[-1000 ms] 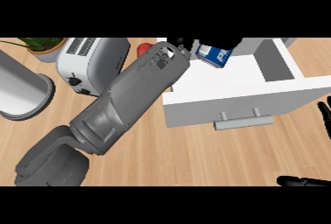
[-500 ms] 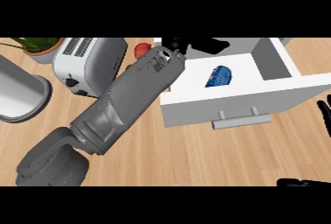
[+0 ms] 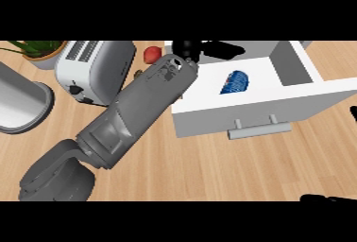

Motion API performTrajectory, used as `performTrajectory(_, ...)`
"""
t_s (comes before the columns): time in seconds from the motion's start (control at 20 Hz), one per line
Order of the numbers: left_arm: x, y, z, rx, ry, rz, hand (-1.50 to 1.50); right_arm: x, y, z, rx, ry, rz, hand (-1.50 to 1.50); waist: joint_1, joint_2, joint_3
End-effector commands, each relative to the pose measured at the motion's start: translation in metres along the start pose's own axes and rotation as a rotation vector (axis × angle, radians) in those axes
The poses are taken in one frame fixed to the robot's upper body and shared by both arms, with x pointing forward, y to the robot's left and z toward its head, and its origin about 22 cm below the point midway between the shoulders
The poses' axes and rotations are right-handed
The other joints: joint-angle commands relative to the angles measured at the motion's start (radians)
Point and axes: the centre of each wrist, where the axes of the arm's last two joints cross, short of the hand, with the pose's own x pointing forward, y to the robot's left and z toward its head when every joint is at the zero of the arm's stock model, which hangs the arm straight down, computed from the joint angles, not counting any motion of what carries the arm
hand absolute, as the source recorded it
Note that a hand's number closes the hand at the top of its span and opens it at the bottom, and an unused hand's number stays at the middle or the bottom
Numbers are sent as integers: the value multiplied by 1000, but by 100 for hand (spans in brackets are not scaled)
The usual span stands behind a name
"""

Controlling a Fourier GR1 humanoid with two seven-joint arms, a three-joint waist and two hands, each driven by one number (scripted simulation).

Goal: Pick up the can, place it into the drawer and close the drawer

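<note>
Pale wood worktop (image 3: 209, 165) underneath. Far left, a green potted plant (image 3: 35, 47) and a round grey bin (image 3: 21, 101); next along, a white slotted toaster (image 3: 94, 68), then a small red fruit (image 3: 151, 54). Left hand (image 3: 209, 48), black, above the back of the open white drawer (image 3: 279, 101), fingers relaxed, released, grasping nothing. Blue cylindrical can (image 3: 235, 82) lying inside the drawer. Right hand (image 3: 327, 198) barely in at the lower right edge; fingers' state: cannot tell.

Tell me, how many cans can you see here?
1: a blue can lying inside the open white drawer, right of the left hand. Others may hide behind the forearm.
</note>
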Motion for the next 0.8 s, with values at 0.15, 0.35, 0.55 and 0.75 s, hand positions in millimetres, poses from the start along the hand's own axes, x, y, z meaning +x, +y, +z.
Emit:
performTrajectory(0.15, 11, 1, -4, -7, 34, 75, -150, 18, -3, -3, 27, -115, 223, -150, 22, -2, -1)
performTrajectory(0.35, 17, -2, -1, 14, 21, 117, -150, 18, -6, -11, 69, -129, 325, -150, 27, -4, -1)
performTrajectory(0.55, 22, -3, 0, 4, 5, 159, -150, 25, 3, -20, 79, -173, 427, -150, 63, -11, -2)
performTrajectory(0.75, 25, -4, -1, 40, -7, 142, -150, 17, 12, -25, 124, -184, 575, -150, 62, -9, -1)
